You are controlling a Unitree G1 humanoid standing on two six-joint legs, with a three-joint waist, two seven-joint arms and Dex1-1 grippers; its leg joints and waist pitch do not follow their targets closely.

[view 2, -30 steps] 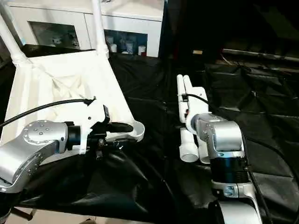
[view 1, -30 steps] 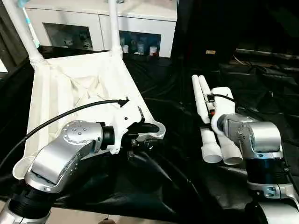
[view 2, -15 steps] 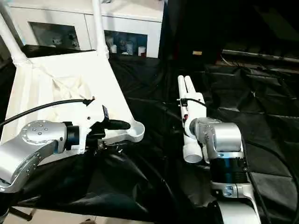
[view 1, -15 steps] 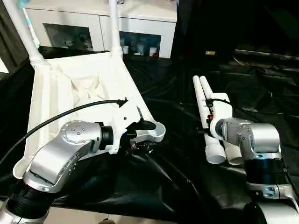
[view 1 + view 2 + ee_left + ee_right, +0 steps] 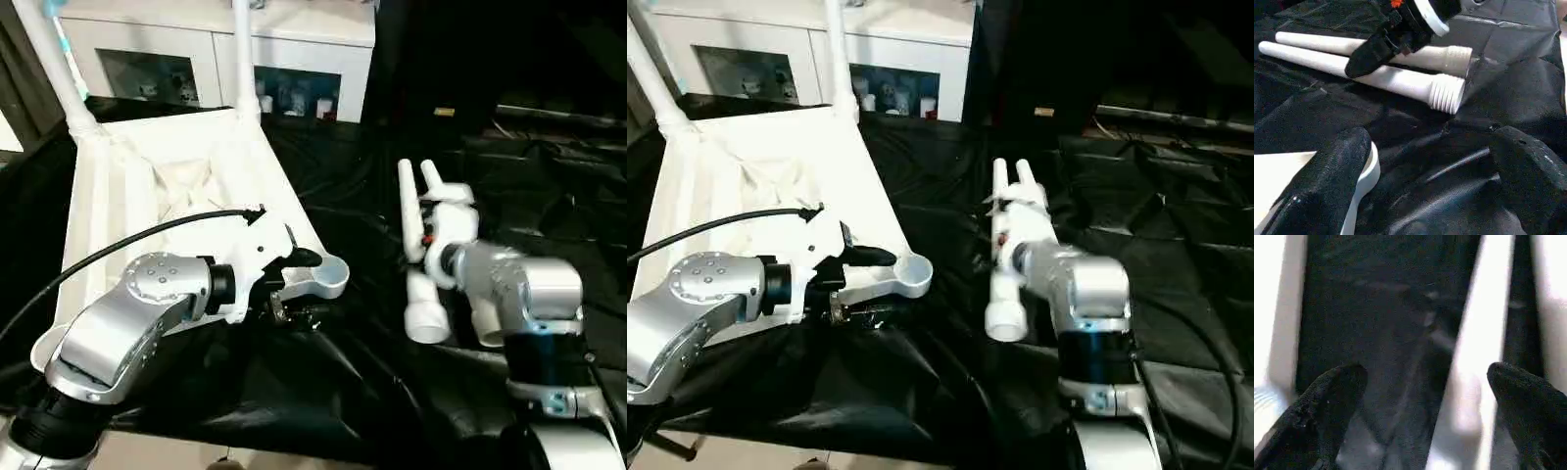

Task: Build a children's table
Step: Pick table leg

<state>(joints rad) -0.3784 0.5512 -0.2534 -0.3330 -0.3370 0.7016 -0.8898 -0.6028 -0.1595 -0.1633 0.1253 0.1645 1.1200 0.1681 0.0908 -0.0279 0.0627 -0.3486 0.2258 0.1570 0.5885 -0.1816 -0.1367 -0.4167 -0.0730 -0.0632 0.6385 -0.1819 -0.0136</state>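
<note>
Head camera first: tabletop [image 5: 167, 196] lies ribbed side up on the black sheeting [image 5: 343, 372], two legs [image 5: 240, 59] already standing in its far corner sockets. The left gripper [image 5: 862, 284] sits at the empty near corner socket [image 5: 911, 274], one finger above the rim and one below, jaws wide and not clamping. The two loose legs [image 5: 1004, 284] lie close together to the right, with the right gripper [image 5: 431, 211] over them.

Left wrist view: jaws wide apart, one finger [image 5: 1327, 181] against the white socket rim, and both loose legs show ribbed ends pointing this way.

Right wrist view: wide open, one blurry leg [image 5: 1479, 362] between the fingers, nothing pinched.

My take is the next step is grabbing a leg. I'd centre the jaws on just one tube near its middle, so the neighbour doesn't get dragged along.
</note>
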